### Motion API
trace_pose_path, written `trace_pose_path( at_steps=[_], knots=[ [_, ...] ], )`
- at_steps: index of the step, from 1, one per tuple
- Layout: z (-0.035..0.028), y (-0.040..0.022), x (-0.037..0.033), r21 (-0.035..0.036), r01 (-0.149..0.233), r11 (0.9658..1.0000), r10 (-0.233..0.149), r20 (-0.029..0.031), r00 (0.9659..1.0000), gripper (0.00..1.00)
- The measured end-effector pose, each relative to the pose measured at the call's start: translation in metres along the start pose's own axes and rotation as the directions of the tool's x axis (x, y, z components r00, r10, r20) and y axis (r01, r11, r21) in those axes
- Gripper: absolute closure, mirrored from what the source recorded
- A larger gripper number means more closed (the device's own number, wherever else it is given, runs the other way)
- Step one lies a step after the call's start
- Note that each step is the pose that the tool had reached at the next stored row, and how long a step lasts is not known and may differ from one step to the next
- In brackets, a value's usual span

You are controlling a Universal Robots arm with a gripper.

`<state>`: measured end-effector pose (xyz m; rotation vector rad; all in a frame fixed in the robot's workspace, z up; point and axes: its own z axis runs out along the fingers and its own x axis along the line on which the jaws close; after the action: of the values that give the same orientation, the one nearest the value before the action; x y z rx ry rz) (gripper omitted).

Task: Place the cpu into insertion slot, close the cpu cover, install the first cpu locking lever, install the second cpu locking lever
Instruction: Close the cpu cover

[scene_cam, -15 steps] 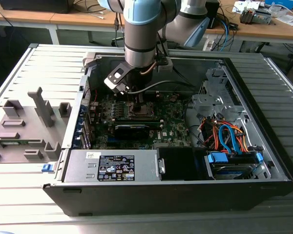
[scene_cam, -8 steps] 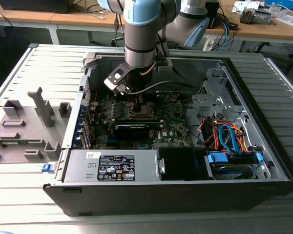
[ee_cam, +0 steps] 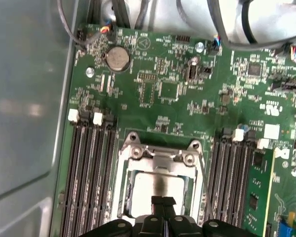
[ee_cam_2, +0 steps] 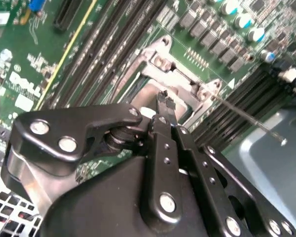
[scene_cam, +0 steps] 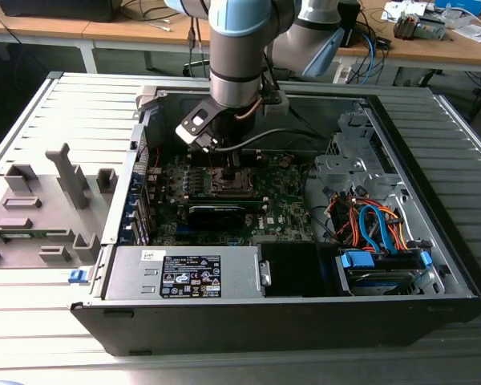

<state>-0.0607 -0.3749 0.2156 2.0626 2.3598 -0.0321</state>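
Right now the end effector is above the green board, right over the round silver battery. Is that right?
Not quite. The end effector is above the green board, but over the cpu, not the battery, as the first wrist view shows.

Grey slatted worktable (scene_cam: 32, 321), wooden desks (scene_cam: 40, 34) behind on white legs (scene_cam: 89, 58), cables (scene_cam: 148, 14) strewn on top

Memory slots (ee_cam: 89, 173) hem the cpu cover (ee_cam: 160, 162) on both sides, with the case wall (ee_cam: 24, 123) beyond one bank.
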Motion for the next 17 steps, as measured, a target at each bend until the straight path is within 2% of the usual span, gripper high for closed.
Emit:
trace_pose_path(
  at_steps=[3,7,9,11,17],
  knots=[
    [-0.0049,0.0030,-0.0005,0.0013,0.000,1.0000,0.000,-0.0002,1.0000,0.89],
    [-0.0194,0.0032,-0.0008,0.0013,0.000,1.0000,0.000,-0.0002,1.0000,0.89],
    [-0.0231,0.0032,-0.0009,0.0013,0.000,1.0000,0.000,-0.0003,1.0000,0.89],
    [-0.0294,0.0031,-0.0010,0.0014,0.000,1.0000,0.000,-0.0002,1.0000,0.89],
    [-0.0409,0.0030,-0.0012,0.0013,0.000,1.0000,0.000,-0.0007,1.0000,0.89]
  ],
)
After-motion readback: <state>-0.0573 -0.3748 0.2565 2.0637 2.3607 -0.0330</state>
